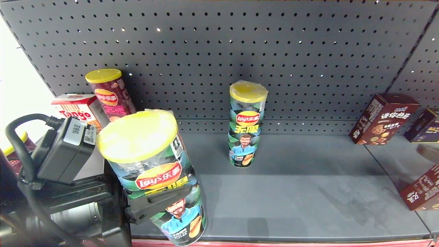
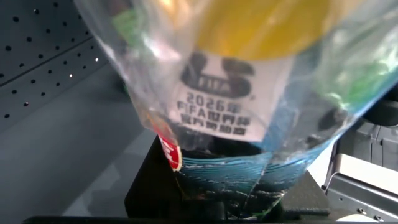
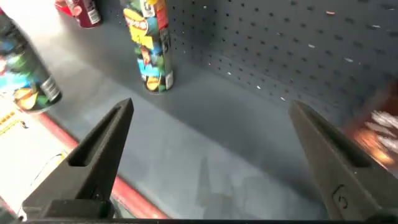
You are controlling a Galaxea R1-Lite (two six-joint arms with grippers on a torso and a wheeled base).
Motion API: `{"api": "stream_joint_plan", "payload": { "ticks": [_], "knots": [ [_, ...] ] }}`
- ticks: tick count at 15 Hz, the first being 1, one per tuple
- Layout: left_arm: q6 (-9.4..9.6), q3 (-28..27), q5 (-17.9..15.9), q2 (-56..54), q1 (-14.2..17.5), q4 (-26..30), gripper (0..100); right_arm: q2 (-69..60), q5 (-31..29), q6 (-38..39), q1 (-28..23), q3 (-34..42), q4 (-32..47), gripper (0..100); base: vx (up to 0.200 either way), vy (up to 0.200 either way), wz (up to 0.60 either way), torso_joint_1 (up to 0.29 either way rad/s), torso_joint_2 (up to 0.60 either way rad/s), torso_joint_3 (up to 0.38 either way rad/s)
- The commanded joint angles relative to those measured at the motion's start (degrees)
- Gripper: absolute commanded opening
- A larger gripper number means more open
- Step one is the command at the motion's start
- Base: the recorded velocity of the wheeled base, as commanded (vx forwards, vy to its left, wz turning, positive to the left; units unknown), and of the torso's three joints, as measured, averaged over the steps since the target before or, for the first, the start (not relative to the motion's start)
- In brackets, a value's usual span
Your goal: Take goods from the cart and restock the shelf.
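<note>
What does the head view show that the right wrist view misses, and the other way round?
The head view adds the left end effector clamped on a green chip can, plus the cans' yellow lids. The right wrist view adds the right end effector, open above the shelf. Both share that held can, the standing green can and the perforated back panel.

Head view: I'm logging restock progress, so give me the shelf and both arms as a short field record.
held can: green, yellow lid, at the shelf's front-left edge
left jaws: shut on held can
right jaws: open, empty, above shelf front
shelved can: matching, upright, mid-shelf near the back
maroon can: back left
brown box: back right
</note>
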Motion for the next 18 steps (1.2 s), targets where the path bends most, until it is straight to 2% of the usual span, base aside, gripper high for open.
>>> {"api": "stream_joint_plan", "payload": {
  "ticks": [1, 3, 8, 10, 13, 18],
  "knots": [
    [-0.08, 0.06, 0.04, -0.03, -0.02, 0.00, 0, 8.53, 0.56, 0.44, 0.47, -0.61, -4.15, 100, 0.000, 0.000, 0.00, 0.000, 0.00, 0.000],
    [-0.08, 0.06, 0.13, -0.03, -0.02, 0.00, 0, 12.84, 2.06, 0.44, 1.00, -0.96, -6.96, 100, 0.000, 0.000, 0.00, 0.000, 0.00, 0.000],
    [-0.08, -0.02, 0.04, -0.12, 1.48, 0.00, 0, 21.71, 15.94, -1.40, 1.97, -7.29, -9.16, 100, 0.000, 0.000, 0.00, 0.000, 0.00, 0.000],
    [-0.08, -0.02, 0.04, -0.03, 1.48, 0.09, 0, 28.04, 24.82, -7.12, -0.32, -9.57, -13.99, 100, 0.000, 0.000, 0.00, 0.000, 0.00, 0.000],
    [-0.08, 0.06, 0.04, -0.12, 1.83, 0.09, 0, 34.46, 36.16, -10.63, -2.69, -11.86, -20.59, 100, 0.000, 0.000, 0.00, 0.000, 0.00, 0.000],
    [-0.08, 0.06, -0.05, -0.03, 2.44, 0.09, 0, 41.23, 37.56, -10.98, -1.37, -16.43, -21.29, 100, 0.000, 0.000, 0.00, 0.000, 0.00, 0.000]
  ]
}}
